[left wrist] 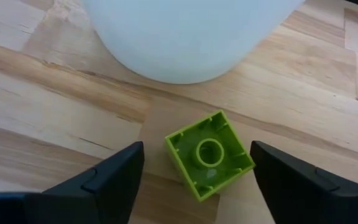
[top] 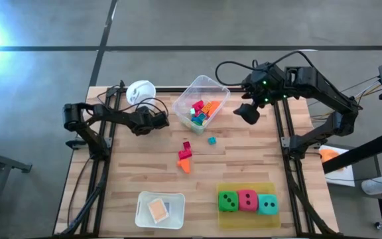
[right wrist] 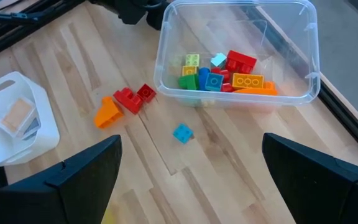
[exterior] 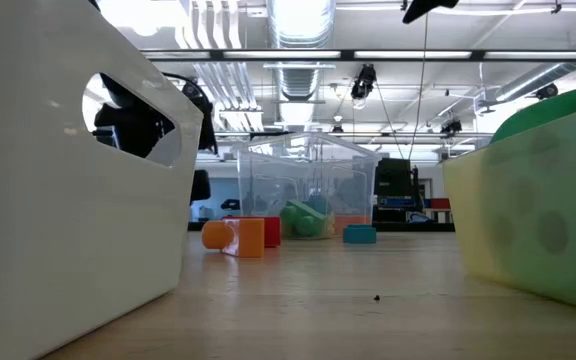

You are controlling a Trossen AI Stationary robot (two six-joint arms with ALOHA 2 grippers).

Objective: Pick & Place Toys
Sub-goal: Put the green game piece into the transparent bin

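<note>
The left gripper (top: 156, 122) sat low over the worktop (top: 244, 166) beside the white cup (top: 140, 90), its jaws apart on either side of a lime green block (left wrist: 209, 154) that lay upside down on the wood, untouched by either finger. The right gripper (top: 247, 113) hung above the worktop just off the clear plastic tub (top: 218, 88), jaws wide apart and holding nothing. Inside the tub lay a heap of red, orange, yellow, green and blue blocks (right wrist: 224, 74). Outside it, a small blue block (right wrist: 182, 133) lay alone, with two red blocks (right wrist: 134, 97) and an orange block (right wrist: 107, 112) clustered nearby. Three dice (top: 247, 201), green, red and teal, stood in a row on a yellow tray (top: 246, 222) near the front edge.
</note>
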